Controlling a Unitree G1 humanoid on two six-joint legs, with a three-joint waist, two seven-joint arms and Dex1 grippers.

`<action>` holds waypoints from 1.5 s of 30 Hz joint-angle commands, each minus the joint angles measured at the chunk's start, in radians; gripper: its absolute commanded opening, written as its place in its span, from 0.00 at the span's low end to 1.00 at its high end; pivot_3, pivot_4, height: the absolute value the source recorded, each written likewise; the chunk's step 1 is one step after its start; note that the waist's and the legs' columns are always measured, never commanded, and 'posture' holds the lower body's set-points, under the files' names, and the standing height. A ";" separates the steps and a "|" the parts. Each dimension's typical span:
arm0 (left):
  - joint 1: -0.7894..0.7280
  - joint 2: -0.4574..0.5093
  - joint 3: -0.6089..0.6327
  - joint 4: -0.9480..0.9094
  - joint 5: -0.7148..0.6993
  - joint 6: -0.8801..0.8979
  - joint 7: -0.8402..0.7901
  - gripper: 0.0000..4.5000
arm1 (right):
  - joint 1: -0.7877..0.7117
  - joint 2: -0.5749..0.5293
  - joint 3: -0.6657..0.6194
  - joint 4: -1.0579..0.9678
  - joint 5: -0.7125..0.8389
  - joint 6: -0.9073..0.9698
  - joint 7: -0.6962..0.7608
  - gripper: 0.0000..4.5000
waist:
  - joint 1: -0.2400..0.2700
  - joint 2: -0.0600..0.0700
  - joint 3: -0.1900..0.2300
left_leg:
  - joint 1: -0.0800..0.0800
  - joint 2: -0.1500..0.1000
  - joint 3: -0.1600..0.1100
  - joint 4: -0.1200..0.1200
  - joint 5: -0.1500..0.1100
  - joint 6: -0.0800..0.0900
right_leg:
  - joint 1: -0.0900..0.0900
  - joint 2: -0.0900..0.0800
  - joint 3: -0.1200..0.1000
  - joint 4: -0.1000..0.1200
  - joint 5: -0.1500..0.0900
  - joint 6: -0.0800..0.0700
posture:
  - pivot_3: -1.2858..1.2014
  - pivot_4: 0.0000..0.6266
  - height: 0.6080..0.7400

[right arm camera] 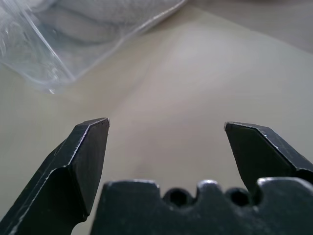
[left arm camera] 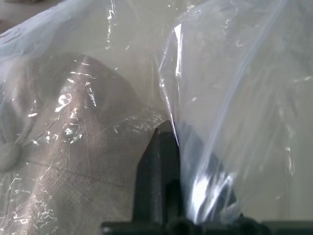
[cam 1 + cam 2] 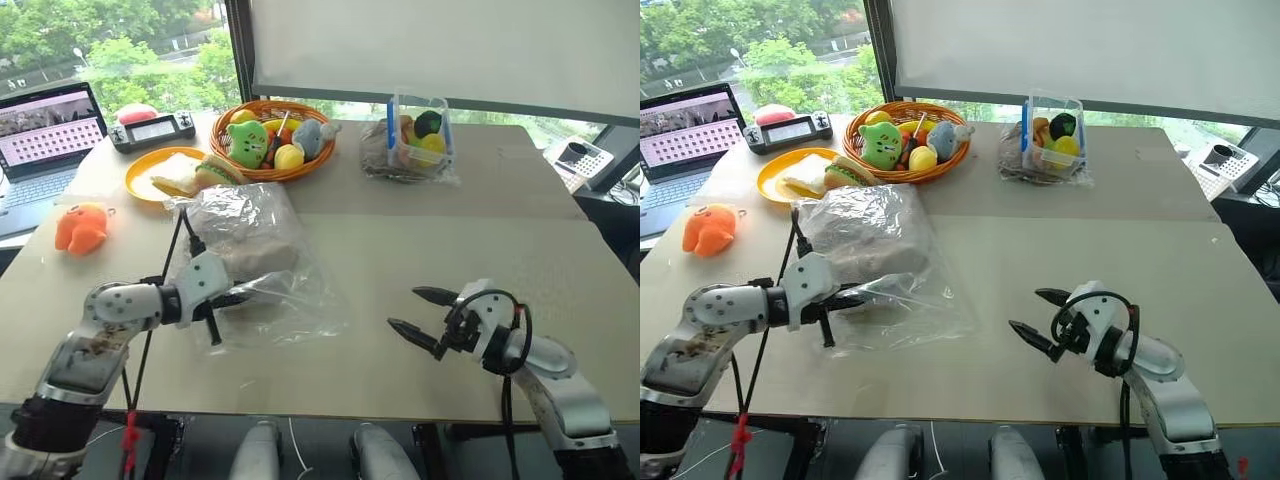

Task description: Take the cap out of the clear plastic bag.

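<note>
The clear plastic bag (image 3: pixel 262 262) lies crinkled on the table left of centre, and the grey-beige cap (image 3: pixel 243 232) sits inside it. My left gripper (image 3: pixel 236 298) reaches the bag's near edge from the left and is shut on the plastic film. In the left wrist view the black fingers (image 2: pixel 159 161) are pressed together with the bag (image 2: pixel 230 88) pinched between them, and the cap's fabric (image 2: pixel 73 161) lies just behind the film. To the right of the bag my right gripper (image 3: pixel 403 309) hovers open and empty, pointing toward it. The bag's corner (image 1: pixel 49 49) lies ahead of that gripper (image 1: pixel 166 128).
Behind the bag stand a woven basket (image 3: pixel 300 170) of plush toys, an orange plate (image 3: pixel 140 178) with a sandwich, and a clear box (image 3: pixel 418 135) of fruit. An orange plush toy (image 3: pixel 80 228), a laptop (image 3: pixel 45 140) and a controller (image 3: pixel 152 130) sit far left.
</note>
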 commanded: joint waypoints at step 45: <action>-0.225 -0.233 0.115 -0.126 -0.313 0.406 0.270 0.01 | -0.643 0.344 0.633 0.691 -0.862 -0.618 -0.448 1.00 | -0.008 -0.001 0.000 | -0.003 -0.001 -0.005 0.002 0.001 -0.001 | -0.002 0.001 -0.002 0.001 0.005 -0.005 | 0.52 0.24 1.00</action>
